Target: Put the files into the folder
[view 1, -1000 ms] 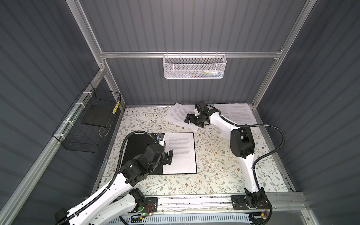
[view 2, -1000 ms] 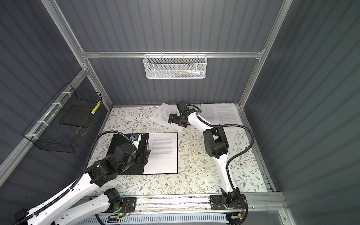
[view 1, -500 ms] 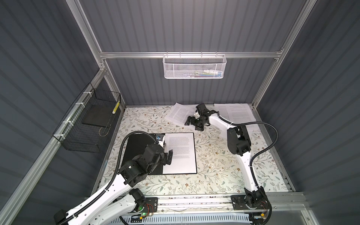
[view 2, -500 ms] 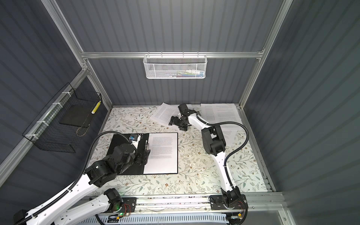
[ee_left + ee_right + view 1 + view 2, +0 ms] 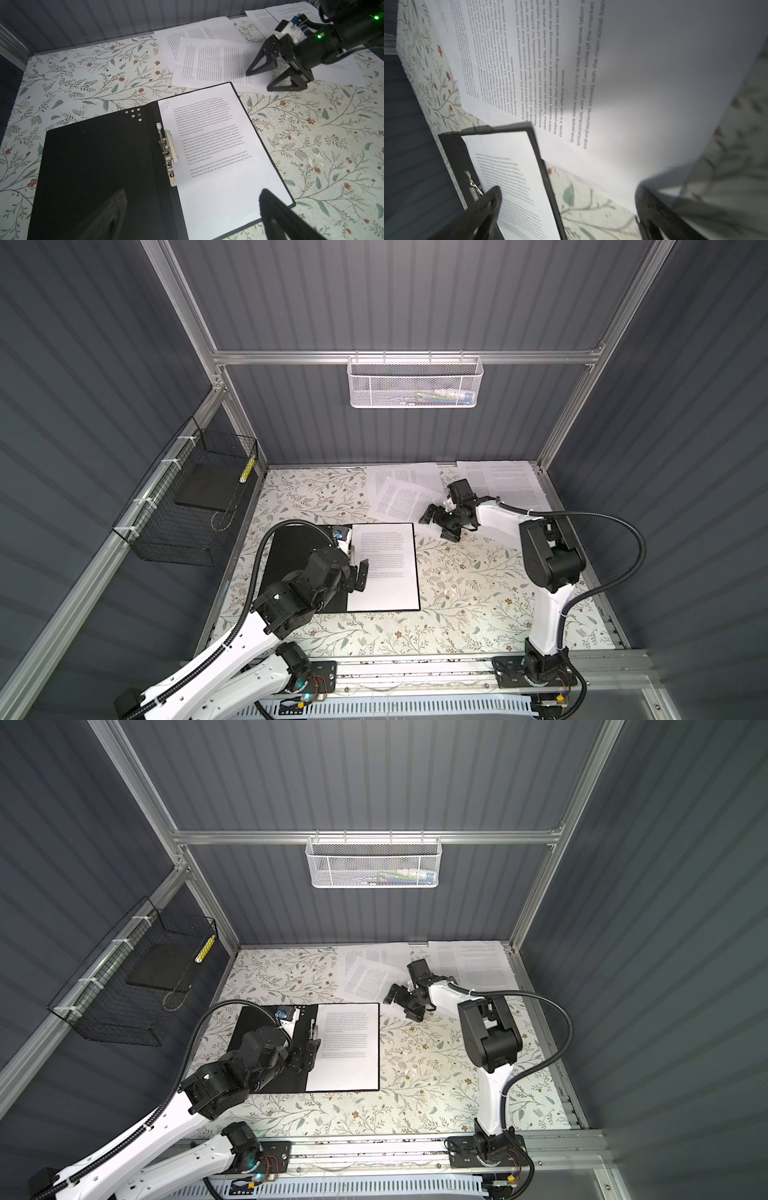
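Observation:
The black folder (image 5: pixel 297 560) (image 5: pixel 266 1019) lies open at the left of the floral table, metal clip (image 5: pixel 168 153) at its spine. One printed sheet (image 5: pixel 384 572) (image 5: pixel 218 158) rests on its right half. More files lie loose at the back: a tilted sheet (image 5: pixel 399 502) (image 5: pixel 623 83) over another (image 5: pixel 405 476), and sheets at the back right (image 5: pixel 503 485). My left gripper (image 5: pixel 358 572) (image 5: pixel 192 193) hovers open over the folder's spine. My right gripper (image 5: pixel 439 524) (image 5: pixel 404 1005) (image 5: pixel 568 188) is open and empty, low at the tilted sheet's near corner.
A white mesh basket (image 5: pixel 415 385) hangs on the back rail. On the left wall, a black wire basket (image 5: pixel 166 531) holds a dark grey slab (image 5: pixel 208 489) and a yellow item (image 5: pixel 248 470). Bare floral tabletop (image 5: pixel 457 597) stretches from the folder to the right arm's base.
My right gripper has come forward from the back sheets toward the folder, staying open. The left arm and the folder have not moved.

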`<action>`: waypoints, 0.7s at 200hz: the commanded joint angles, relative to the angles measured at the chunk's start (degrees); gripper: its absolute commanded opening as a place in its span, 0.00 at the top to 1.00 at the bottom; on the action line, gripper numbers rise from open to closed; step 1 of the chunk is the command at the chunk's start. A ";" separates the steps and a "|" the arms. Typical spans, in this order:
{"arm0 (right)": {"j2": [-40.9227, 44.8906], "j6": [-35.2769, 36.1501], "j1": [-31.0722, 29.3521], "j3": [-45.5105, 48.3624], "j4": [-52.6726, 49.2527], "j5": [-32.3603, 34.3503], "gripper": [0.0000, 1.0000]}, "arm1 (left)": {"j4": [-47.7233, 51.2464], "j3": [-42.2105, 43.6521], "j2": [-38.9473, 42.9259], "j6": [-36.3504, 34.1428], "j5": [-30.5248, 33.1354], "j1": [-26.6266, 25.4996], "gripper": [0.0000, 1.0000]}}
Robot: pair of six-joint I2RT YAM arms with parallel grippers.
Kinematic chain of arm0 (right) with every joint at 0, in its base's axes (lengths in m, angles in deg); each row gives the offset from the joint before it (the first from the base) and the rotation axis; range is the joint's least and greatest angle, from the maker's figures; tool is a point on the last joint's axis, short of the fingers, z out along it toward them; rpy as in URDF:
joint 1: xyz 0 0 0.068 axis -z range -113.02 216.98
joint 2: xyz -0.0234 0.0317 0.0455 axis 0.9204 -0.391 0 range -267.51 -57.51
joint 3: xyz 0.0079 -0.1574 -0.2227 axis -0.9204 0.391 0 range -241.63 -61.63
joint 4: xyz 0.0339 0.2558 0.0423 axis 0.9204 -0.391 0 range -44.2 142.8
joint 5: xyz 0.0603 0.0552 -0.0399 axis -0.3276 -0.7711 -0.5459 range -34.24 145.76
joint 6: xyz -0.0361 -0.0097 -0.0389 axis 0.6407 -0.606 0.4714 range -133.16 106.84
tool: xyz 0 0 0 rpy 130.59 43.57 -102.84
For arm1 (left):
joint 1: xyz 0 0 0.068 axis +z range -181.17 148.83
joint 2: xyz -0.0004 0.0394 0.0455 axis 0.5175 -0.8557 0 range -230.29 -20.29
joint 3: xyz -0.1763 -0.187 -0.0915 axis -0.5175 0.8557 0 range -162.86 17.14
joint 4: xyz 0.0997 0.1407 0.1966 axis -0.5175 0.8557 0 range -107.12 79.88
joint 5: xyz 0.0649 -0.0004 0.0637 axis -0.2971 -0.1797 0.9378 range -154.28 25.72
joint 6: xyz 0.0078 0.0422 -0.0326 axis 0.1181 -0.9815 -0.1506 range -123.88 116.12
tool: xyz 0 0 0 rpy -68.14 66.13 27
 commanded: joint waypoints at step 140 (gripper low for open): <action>39.34 -4.53 -0.26 34.29 3.24 10.60 0.01 | -10.49 -7.41 -22.16 6.62 -31.22 -0.26 0.00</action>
